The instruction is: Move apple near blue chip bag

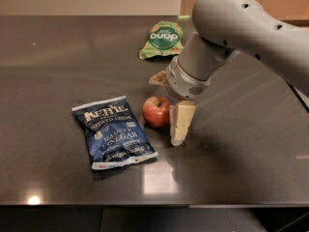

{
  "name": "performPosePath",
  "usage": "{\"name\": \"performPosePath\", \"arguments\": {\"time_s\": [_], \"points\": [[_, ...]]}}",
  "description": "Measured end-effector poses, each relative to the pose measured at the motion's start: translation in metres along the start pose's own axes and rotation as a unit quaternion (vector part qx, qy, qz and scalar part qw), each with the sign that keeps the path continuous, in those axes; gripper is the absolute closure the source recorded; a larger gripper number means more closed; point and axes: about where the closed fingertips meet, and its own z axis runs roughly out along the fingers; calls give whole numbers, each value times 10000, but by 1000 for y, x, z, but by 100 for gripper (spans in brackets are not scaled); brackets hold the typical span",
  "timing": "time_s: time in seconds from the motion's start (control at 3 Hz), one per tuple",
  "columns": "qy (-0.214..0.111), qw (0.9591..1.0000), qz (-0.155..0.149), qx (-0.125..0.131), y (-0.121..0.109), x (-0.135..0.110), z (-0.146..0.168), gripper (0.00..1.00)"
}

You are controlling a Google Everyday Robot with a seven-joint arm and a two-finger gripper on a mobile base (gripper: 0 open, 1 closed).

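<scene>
One apple (156, 111) near one blue chip bag (115, 132), one tool (166, 108) spread beside apple

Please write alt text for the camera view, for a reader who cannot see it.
A grey robot arm has its claw down at a red apple on a dark table, close beside a flat blue chip bag. A green bag lies farther back.

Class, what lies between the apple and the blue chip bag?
Nothing: the camera view shows only a narrow strip of bare table between the apple and the blue chip bag. The gripper is at the apple's right side.
</scene>
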Motion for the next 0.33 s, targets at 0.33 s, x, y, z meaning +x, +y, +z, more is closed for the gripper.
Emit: {"name": "performPosePath", "arguments": {"time_s": [0.33], "points": [[0, 10000, 0, 0, 0, 0, 0, 0]]}}
